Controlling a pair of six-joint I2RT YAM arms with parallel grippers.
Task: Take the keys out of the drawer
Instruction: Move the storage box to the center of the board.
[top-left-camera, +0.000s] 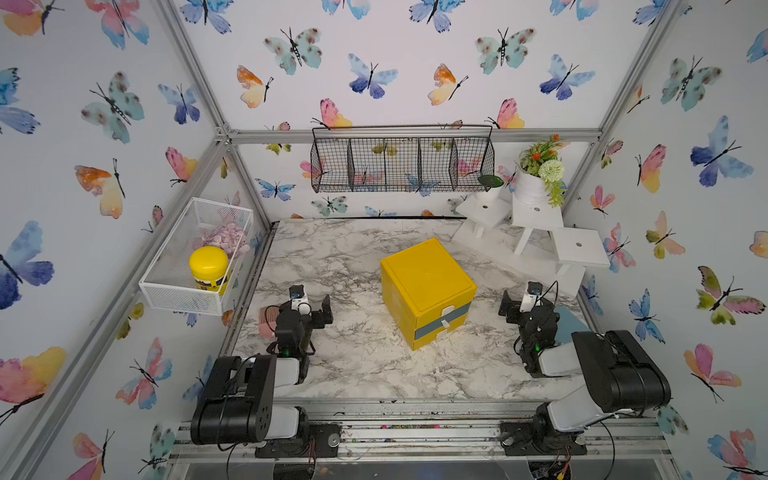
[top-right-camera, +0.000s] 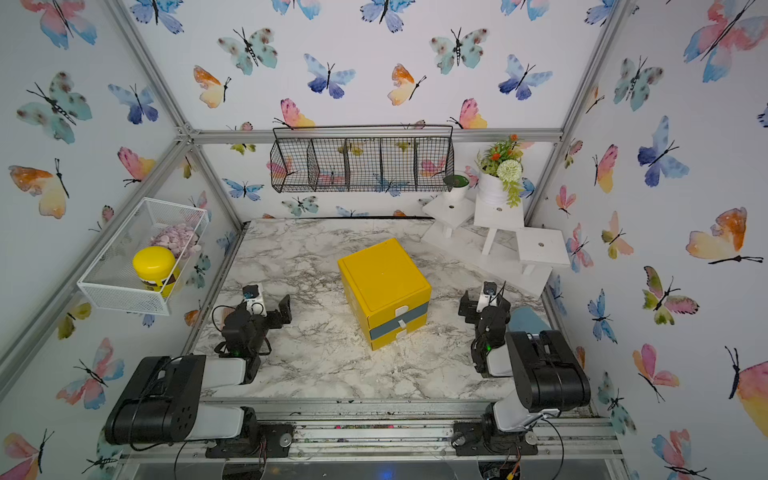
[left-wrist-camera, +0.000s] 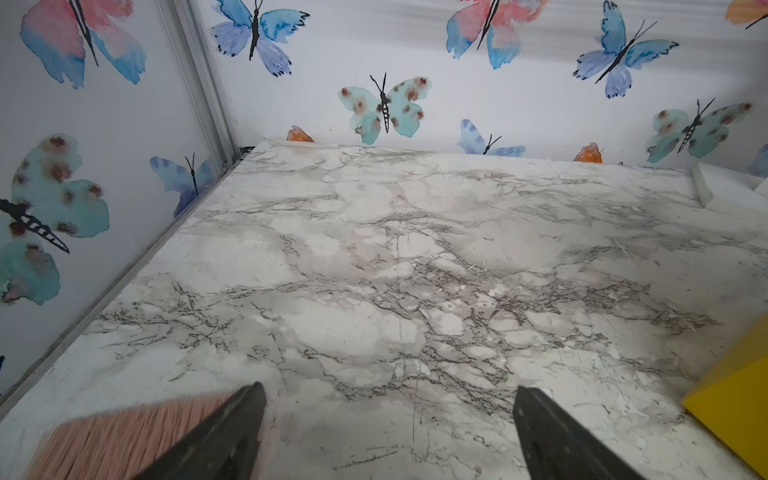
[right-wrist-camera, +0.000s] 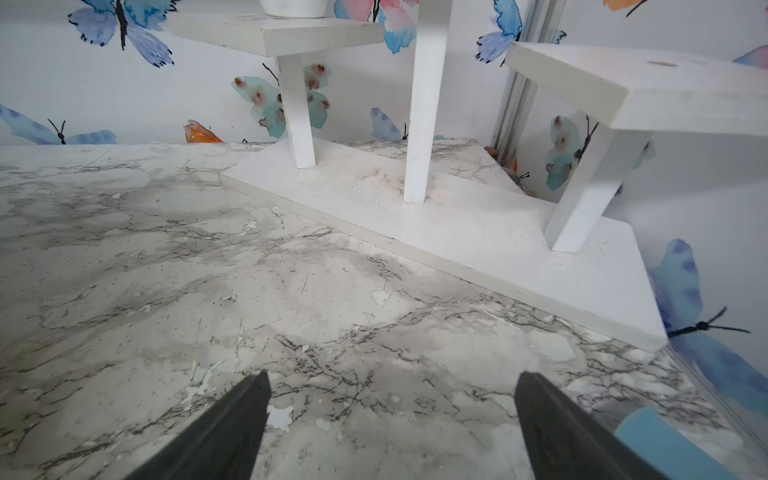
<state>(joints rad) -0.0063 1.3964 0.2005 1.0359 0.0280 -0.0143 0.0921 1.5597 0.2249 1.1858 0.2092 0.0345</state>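
Between the wide-open, empty left pincer (left-wrist-camera: 388, 388) and right pincer (right-wrist-camera: 392, 374), the shut yellow plastic drawer box (top-left-camera: 428, 274) could be dragged if pulled unbraced.

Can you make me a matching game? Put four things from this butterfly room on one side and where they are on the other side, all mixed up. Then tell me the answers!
Things
1. yellow plastic box with drawers
2. jar with a round yellow lid
3. white pot of green and orange flowers
4. black wire basket

Places
A. hanging on the back wall
B. inside the white mesh basket on the side wall
C. in the middle of the marble table
D. on the white stepped stand in the corner

Pairs: 1-C, 2-B, 3-D, 4-A
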